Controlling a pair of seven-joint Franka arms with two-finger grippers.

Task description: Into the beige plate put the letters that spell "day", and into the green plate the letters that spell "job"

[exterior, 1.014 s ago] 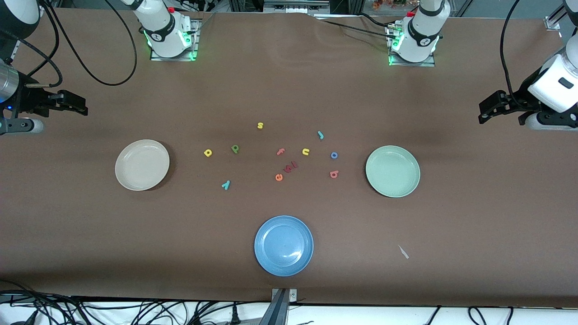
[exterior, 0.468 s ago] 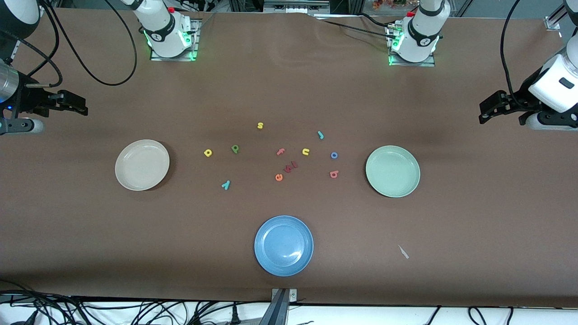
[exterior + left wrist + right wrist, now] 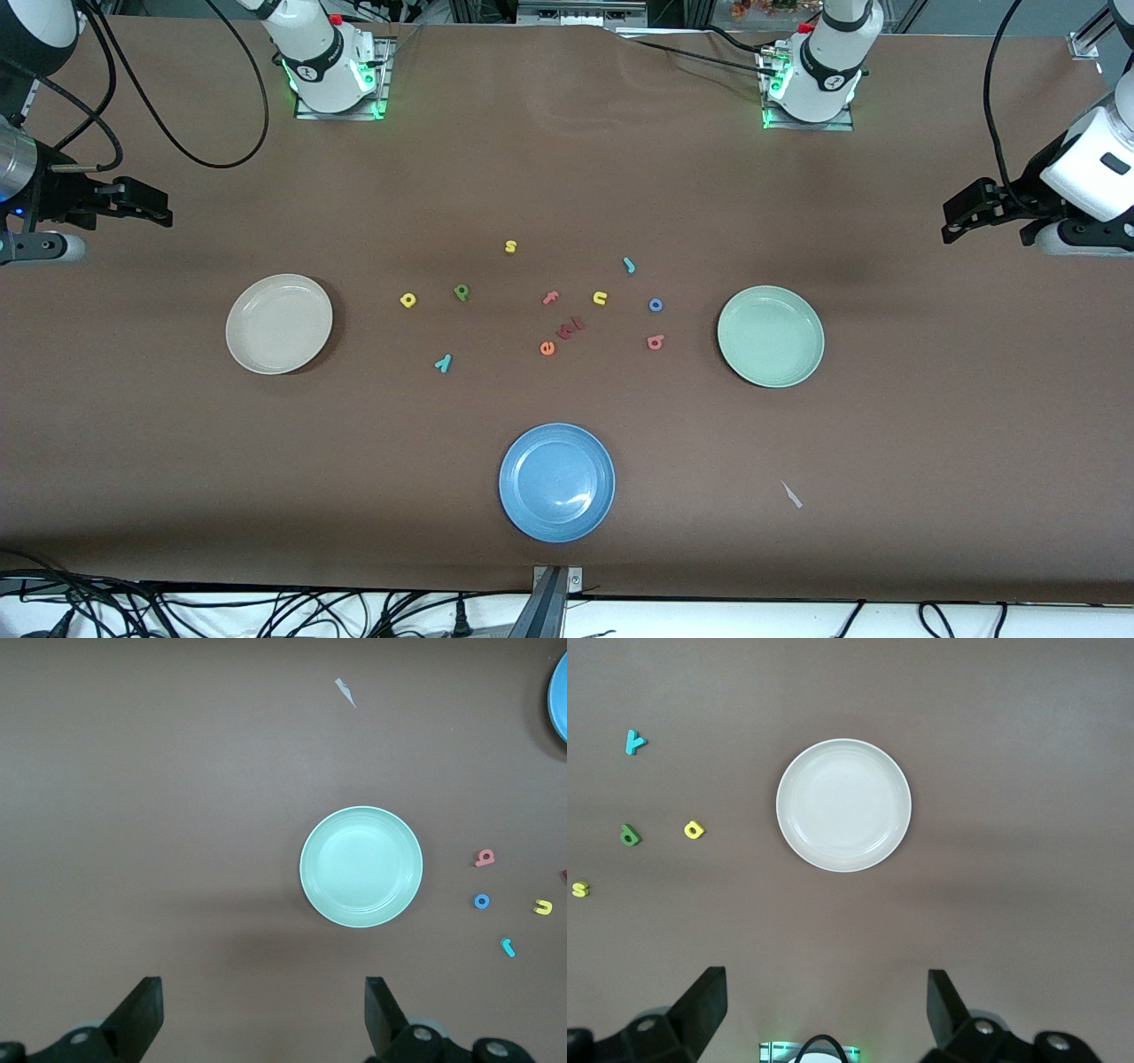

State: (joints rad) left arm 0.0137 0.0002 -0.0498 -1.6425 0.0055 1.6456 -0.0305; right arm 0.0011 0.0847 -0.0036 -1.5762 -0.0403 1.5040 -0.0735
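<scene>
Currently we are hovering both arms at surface ends: left gripper [image 3: 961, 217] and right gripper [image 3: 146, 204] gaping wide, holding nothing.

"Day" letters: green d [image 3: 407, 300], yellow a [image 3: 462, 291], teal y [image 3: 444, 361], lying at 3 o'clock of beige plate [image 3: 266, 354].

"Job" letters: teal j [image 3: 629, 264], blue o [image 3: 656, 305], salmon b [image 3: 656, 342], lying at 9 o'clock of green plate [image 3: 753, 372].

Risk we are judging: yellow u [image 3: 600, 298], salmon f [image 3: 550, 298] sitting close, inviting wrong pick; tiny letters slipping from fingers.

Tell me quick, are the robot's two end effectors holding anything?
Left end effector: open, holding nothing.
Right end effector: open, holding nothing.

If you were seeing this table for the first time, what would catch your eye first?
Three plates stand out: a beige plate toward the right arm's end, a green plate toward the left arm's end, and a blue plate nearest the front camera. Small coloured letters lie scattered between the beige and green plates, none on any plate.
</scene>
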